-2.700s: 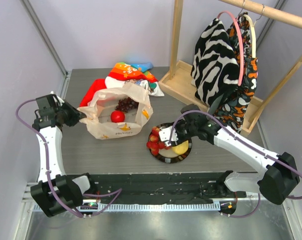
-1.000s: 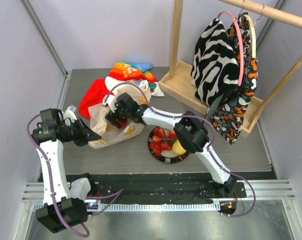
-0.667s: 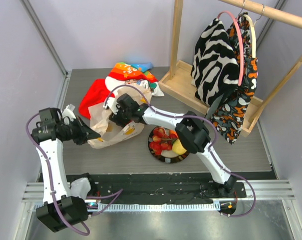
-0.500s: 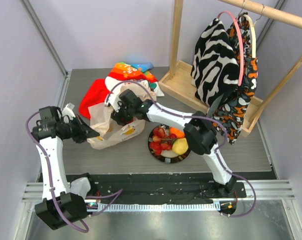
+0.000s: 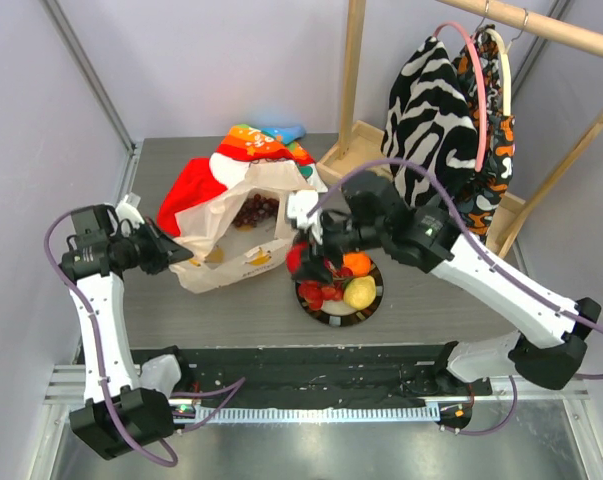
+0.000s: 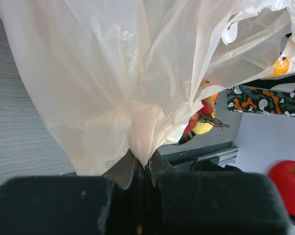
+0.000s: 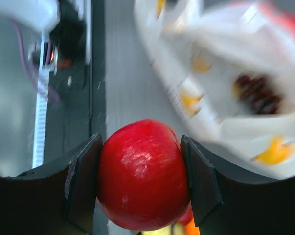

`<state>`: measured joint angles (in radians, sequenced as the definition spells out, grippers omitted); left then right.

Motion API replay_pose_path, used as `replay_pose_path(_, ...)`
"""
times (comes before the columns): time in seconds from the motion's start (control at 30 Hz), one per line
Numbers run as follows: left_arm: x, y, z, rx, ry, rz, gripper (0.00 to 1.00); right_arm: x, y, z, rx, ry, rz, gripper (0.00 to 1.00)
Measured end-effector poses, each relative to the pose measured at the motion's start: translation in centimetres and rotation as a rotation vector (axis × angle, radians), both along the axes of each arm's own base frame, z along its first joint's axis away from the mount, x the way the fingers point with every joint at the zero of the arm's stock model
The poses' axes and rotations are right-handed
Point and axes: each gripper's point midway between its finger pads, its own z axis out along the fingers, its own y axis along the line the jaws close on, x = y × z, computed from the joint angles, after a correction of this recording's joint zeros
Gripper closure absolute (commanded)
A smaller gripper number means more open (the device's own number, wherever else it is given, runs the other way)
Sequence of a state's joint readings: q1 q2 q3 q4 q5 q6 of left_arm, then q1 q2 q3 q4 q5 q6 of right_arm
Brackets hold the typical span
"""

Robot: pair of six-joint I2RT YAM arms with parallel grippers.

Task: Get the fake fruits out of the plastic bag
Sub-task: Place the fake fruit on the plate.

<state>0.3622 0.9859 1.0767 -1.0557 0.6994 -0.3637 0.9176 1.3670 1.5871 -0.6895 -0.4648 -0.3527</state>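
Note:
My right gripper (image 5: 303,258) is shut on the red apple (image 7: 143,172) and holds it in the air over the left rim of the dark plate (image 5: 373,303); the apple also shows in the top view (image 5: 296,258). On the plate lie red strawberries (image 5: 319,292), a yellow lemon (image 5: 359,292) and a small orange (image 5: 356,263). The cream-white plastic bag (image 5: 231,235) lies open with the dark grape bunch (image 5: 252,209) inside. My left gripper (image 5: 169,255) is shut on the bag's left edge (image 6: 137,132).
A red and multicoloured cloth (image 5: 246,150) lies behind the bag. A wooden rack (image 5: 353,80) with patterned bags (image 5: 436,120) stands at the back right. The black rail (image 5: 311,365) runs along the near edge.
My right gripper has come out of the bag with the apple and moved right toward the plate. The left gripper still holds the bag, whose mouth has become narrower.

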Motion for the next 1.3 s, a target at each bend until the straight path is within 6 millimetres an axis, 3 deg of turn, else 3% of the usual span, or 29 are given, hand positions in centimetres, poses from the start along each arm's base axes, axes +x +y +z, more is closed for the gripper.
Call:
replay_pose_path(0.1,-0.1,0.0,0.4,0.015,-0.030,0.002,1.00,-2.8,-2.8,-7.6,-0.195,0.094,0.053,0.70)
replay_pose_path(0.2,-0.4,-0.1,0.5,0.022,-0.048,0.002,1.00,-4.3,-5.0,-15.7,-0.412,0.191,0.067,0.69)
replay_pose_path(0.3,-0.7,-0.2,0.4,0.024,-0.048,0.002,1.00,-5.2,-7.1,-19.7,-0.538,0.210,0.070,0.68)
replay_pose_path(0.77,-1.3,-0.1,-0.1,0.044,-0.043,0.010,1.00,-4.1,-7.8,-24.1,-0.627,-0.033,0.158,0.64)
replay_pose_path(1.0,-1.4,-0.1,-0.4,0.044,-0.035,0.013,1.00,-4.1,-9.6,-26.8,-0.700,-0.123,0.236,0.60)
replay_pose_path(1.3,-1.3,0.0,-1.2,0.035,-0.010,0.016,1.00,-3.6,-9.7,-27.3,-0.693,-0.224,0.292,0.53)
